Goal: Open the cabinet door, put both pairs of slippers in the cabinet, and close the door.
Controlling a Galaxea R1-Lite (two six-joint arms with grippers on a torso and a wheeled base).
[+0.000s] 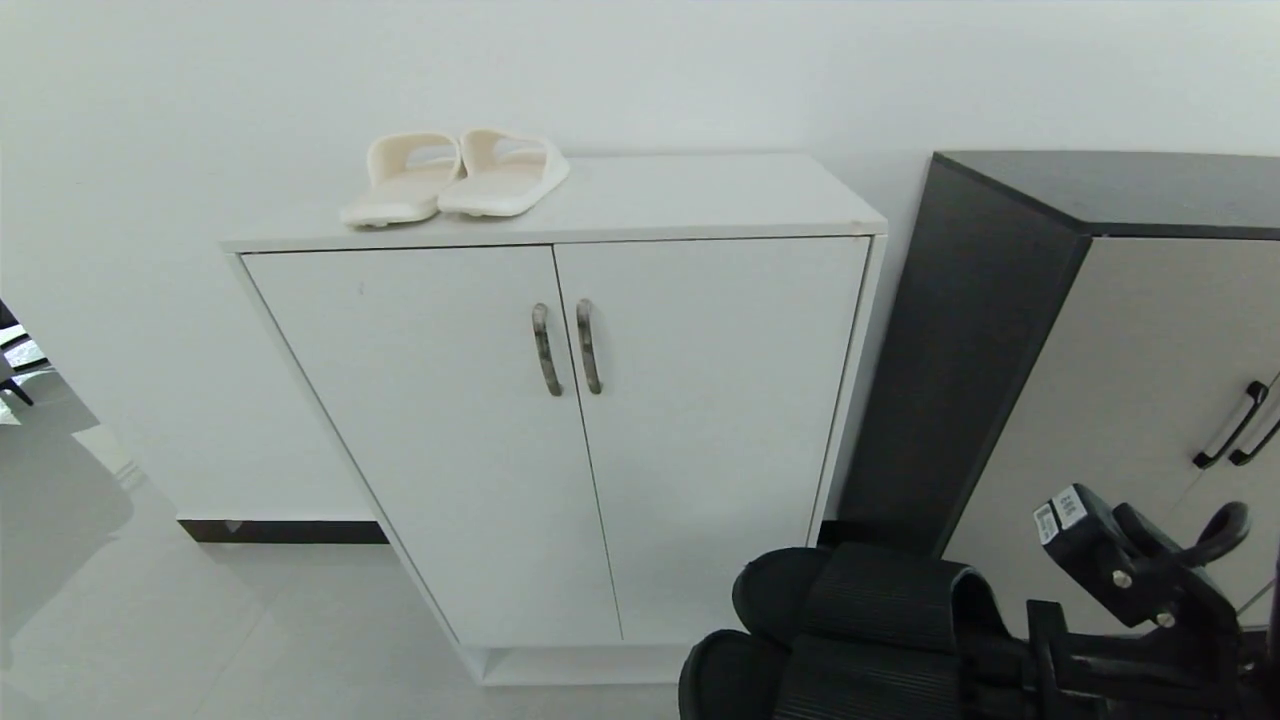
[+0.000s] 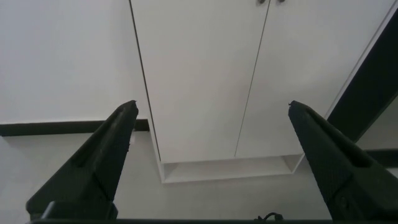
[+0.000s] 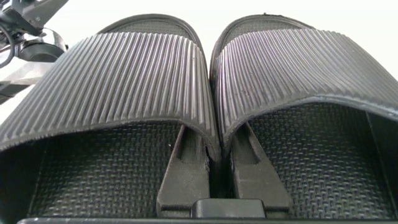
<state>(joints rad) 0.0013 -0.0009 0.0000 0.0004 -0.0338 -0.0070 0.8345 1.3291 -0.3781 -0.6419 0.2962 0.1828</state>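
Observation:
The white cabinet [image 1: 700, 420] stands against the wall with both doors closed, its two metal handles [image 1: 566, 348] side by side at the centre seam. A pair of cream slippers [image 1: 455, 178] lies on its top at the left. A pair of black ribbed slippers [image 1: 860, 630] hangs low in front of the cabinet's right door. My right gripper [image 3: 217, 171] is shut on the black slippers [image 3: 143, 81], pinching their inner sides together. My left gripper [image 2: 212, 106] is open and holds nothing, facing the lower part of the cabinet doors [image 2: 205, 74].
A dark cabinet [image 1: 980, 340] with grey doors and black handles [image 1: 1232, 425] stands close on the right of the white one. Light tiled floor [image 1: 150, 620] lies open to the left. A dark baseboard [image 1: 280, 531] runs along the wall.

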